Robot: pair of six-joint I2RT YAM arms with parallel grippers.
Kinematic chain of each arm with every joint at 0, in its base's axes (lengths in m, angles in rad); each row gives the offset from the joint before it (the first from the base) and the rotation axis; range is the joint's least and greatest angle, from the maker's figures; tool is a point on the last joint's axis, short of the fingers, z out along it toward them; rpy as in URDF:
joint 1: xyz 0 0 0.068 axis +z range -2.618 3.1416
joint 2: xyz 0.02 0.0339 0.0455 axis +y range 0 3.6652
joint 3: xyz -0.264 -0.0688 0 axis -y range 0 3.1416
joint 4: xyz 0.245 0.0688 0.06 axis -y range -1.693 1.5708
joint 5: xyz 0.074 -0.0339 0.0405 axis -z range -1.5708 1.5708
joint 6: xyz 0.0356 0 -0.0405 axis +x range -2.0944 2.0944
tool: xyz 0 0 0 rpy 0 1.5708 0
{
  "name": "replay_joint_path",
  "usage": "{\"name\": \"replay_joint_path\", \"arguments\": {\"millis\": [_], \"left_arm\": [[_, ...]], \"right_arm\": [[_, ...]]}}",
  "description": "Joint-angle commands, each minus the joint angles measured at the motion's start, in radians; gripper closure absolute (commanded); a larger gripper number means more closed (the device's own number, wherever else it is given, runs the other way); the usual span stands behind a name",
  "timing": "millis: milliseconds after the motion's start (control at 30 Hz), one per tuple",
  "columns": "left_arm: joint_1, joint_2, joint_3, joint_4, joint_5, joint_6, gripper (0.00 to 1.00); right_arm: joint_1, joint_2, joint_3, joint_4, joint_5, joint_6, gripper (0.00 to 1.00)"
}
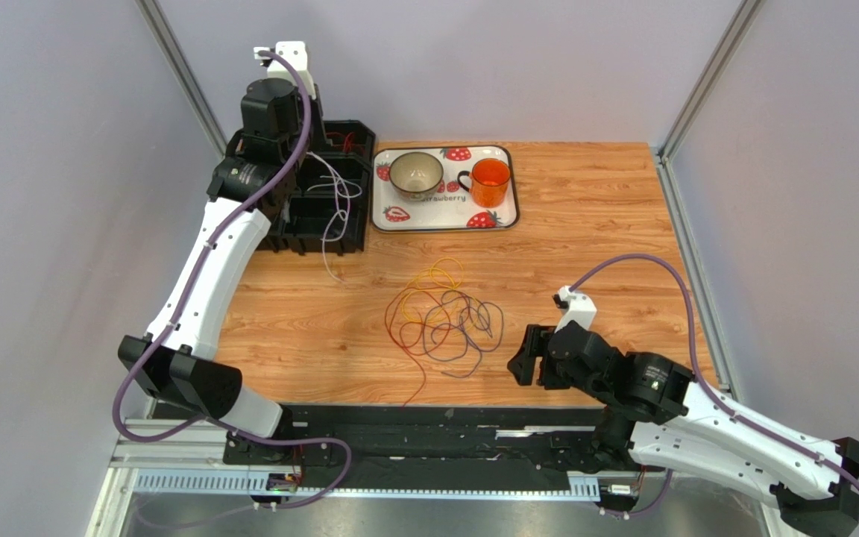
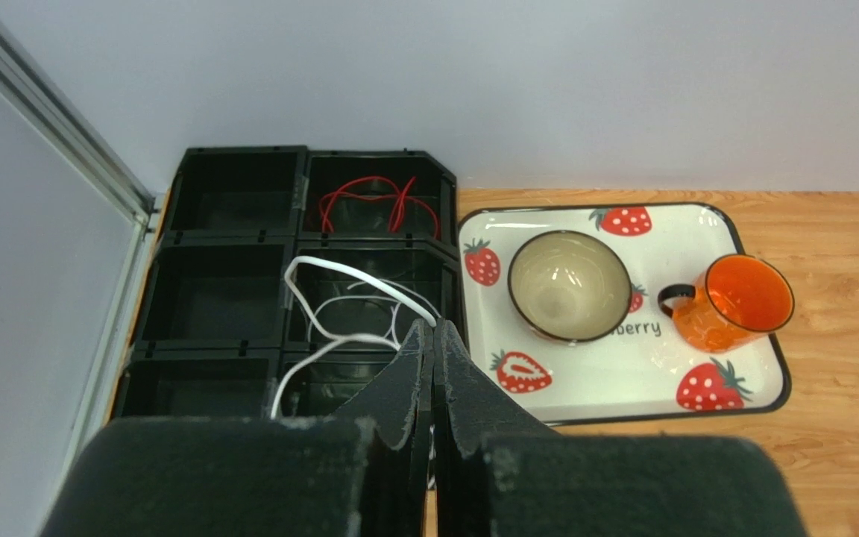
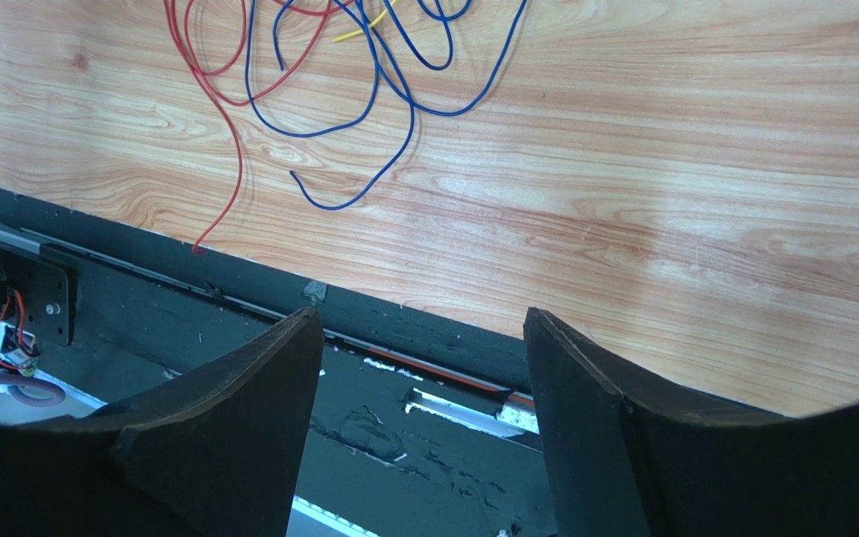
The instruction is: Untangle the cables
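On woodgrain tbl (image 1: 602, 224), thin looped cables (image 1: 445, 319) lie in loose tangle.

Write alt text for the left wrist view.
The left gripper, jaws shut, appears to pinch a white cable looping over a black divided bin, with a red cable in its far right compartment. Beside it, a strawberry tray holds a bowl and orange cup.

We see a light wooden table (image 1: 602, 224) under even light, pale grey walls (image 1: 456, 56) behind and beside it, metal posts (image 1: 182, 73) at its far corners, a black rail (image 1: 456, 431) along its near edge.
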Motion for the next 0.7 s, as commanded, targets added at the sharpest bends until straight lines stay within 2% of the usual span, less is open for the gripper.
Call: {"name": "replay_joint_path", "arguments": {"millis": [0,300,467,667], "left_arm": [[0.013,-0.02,0.073,0.079,0.046,-0.026,1.0],[0.024,0.049,0.27,0.039,0.069,-0.003,1.0],[0.059,0.09,0.34,0.031,0.135,-0.069,1.0],[0.068,0.101,0.334,0.049,0.13,-0.074,1.0]], "right_arm": [[0.004,0.016,-0.015,0.074,0.0,-0.018,0.29],[0.004,0.057,-0.019,0.12,-0.023,-0.021,0.3],[0.004,0.048,-0.033,0.12,-0.023,-0.018,0.3],[0.004,0.036,-0.047,0.12,-0.027,-0.007,0.3]]}}
